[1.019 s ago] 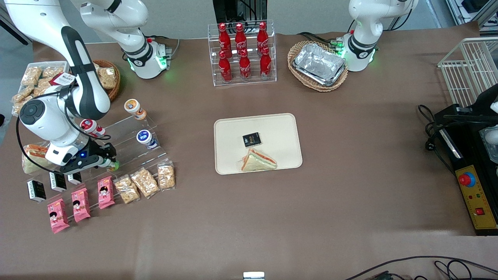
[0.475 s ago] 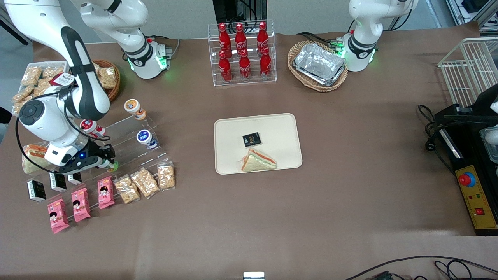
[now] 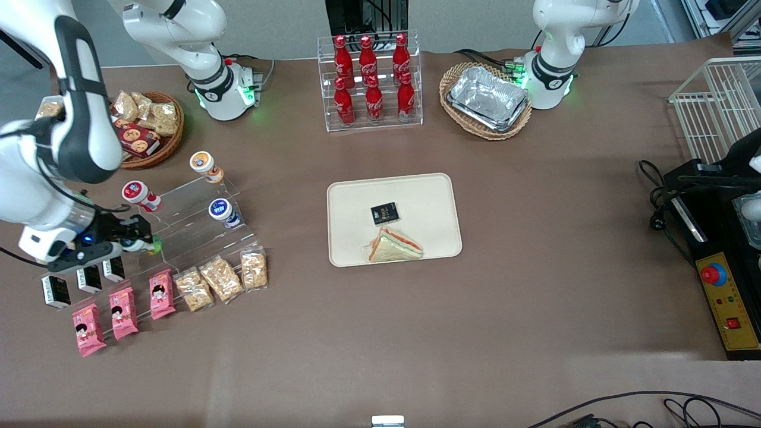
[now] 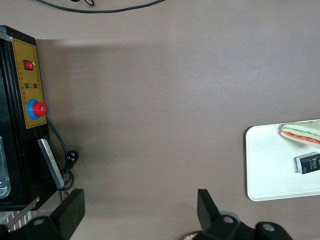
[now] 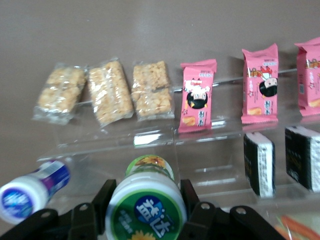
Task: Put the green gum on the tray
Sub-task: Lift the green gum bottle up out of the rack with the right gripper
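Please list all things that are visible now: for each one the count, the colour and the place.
green gum: 1, white lid, green label; in the gripper, above the clear stand.
tray: 1, cream; table centre.
sandwich: 1; on the tray.
black packet: 1; on the tray, farther from the front camera than the sandwich.
blue bottle: 1; on the stand.
red bottle: 1; on the stand.
orange bottle: 1; on the stand.
pink packets: 3; stand's nearest row.
cola bottles: 6, red; clear rack.
foil trays: silver stack; wicker basket.
gripper: fingers shut on the gum.

Green gum [image 5: 147,205], white-lidded, clamped in the tool [image 3: 144,242]; cream tray [image 3: 428,196] well apart.
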